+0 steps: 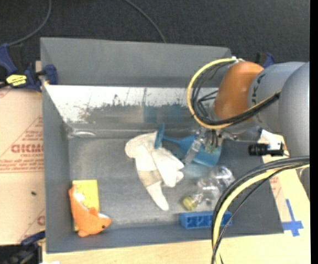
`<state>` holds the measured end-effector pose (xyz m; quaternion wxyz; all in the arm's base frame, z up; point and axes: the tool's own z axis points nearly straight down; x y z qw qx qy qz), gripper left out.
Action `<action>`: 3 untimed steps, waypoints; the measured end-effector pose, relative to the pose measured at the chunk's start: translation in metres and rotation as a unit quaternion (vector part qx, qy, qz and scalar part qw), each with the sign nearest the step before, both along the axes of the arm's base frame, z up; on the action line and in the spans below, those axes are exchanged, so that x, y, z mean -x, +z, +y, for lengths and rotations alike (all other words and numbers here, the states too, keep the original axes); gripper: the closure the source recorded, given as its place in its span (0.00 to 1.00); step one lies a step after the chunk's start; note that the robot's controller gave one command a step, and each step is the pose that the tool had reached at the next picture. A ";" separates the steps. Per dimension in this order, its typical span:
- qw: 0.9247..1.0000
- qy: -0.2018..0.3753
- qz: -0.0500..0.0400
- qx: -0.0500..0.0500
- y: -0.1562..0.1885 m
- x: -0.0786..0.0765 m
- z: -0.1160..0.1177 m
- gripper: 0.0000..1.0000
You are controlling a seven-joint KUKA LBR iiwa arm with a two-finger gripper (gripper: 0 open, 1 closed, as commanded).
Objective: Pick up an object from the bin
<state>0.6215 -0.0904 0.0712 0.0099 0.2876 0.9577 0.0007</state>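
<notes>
Right of centre in the frame, your gripper hangs low in the bin, directly over a blue plastic piece that lies near the bin's right wall. From this angle you cannot tell whether the pincer is released or clenched, nor whether it touches the blue piece. The piece has a blocky light-blue end under the gripper and a darker blue stem reaching left toward the middle of the frame. Just left of it you see a crumpled white cloth, its upper edge touching that stem. Below the gripper lies a clear plastic item, and lower still a small yellow-green thing. A blue studded brick rests along the lower wall. In the lower left corner sit an orange soft toy and a yellow card, well apart from the gripper.
</notes>
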 end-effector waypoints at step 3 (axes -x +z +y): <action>1.000 0.001 0.002 -0.001 0.035 0.002 0.000 1.00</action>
